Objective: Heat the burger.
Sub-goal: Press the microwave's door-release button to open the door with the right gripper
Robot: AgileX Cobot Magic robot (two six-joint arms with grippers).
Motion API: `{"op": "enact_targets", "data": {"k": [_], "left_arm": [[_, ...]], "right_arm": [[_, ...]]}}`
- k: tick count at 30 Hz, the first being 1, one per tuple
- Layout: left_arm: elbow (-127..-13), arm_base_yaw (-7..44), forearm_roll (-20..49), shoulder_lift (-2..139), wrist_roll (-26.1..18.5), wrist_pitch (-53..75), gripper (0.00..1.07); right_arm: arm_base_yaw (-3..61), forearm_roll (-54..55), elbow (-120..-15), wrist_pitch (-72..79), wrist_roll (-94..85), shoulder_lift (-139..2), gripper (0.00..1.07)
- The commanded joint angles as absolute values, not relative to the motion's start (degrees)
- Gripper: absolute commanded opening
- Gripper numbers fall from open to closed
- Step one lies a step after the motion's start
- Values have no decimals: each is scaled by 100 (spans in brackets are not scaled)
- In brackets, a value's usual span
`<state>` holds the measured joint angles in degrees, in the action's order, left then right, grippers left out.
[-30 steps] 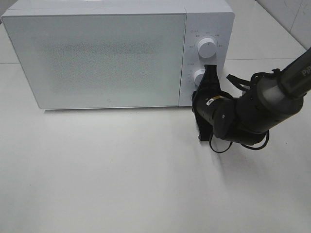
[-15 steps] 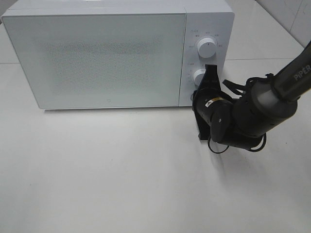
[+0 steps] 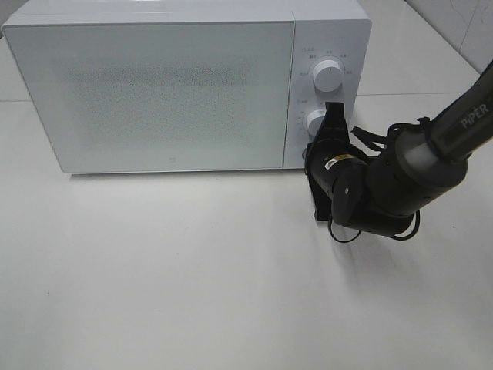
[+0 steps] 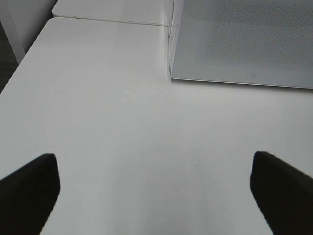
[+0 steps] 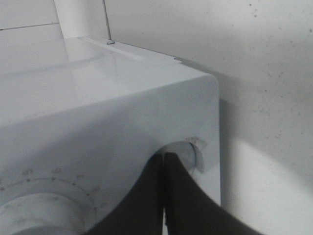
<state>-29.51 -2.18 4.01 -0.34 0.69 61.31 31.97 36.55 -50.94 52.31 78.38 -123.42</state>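
Fingers of your right gripper (image 3: 333, 114) are pressed together with nothing between them. Their tips lie just beside the lower knob (image 3: 314, 122) on the control panel of the microwave (image 3: 331, 23), though you cannot tell whether they touch it. The upper knob (image 3: 328, 75) sits to the left of the fingers in your right wrist view. Your left gripper (image 4: 152, 164) is spread wide above the white table (image 3: 192, 270), near the microwave's front corner. The frosted door (image 3: 154, 92) is closed, so you cannot tell where the burger is.
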Motion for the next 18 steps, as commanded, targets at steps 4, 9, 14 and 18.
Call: {"op": "enact_targets", "data": {"k": [4, 9, 14, 18], "left_arm": [[-2951, -229, 441, -120, 63, 6119, 98], [-2951, -229, 441, -120, 63, 6119, 98], [-2951, -229, 441, -120, 63, 6119, 98], [-2951, -229, 441, -120, 63, 6119, 98]], "right_arm": [[2974, 3380, -5621, 7185, 7775, -12330, 0], [2974, 3415, -5644, 7632, 7712, -12336, 0], [2911, 3455, -5804, 7626, 7569, -12359, 0], [2802, 3300, -6085, 7746, 7437, -12445, 0]]}}
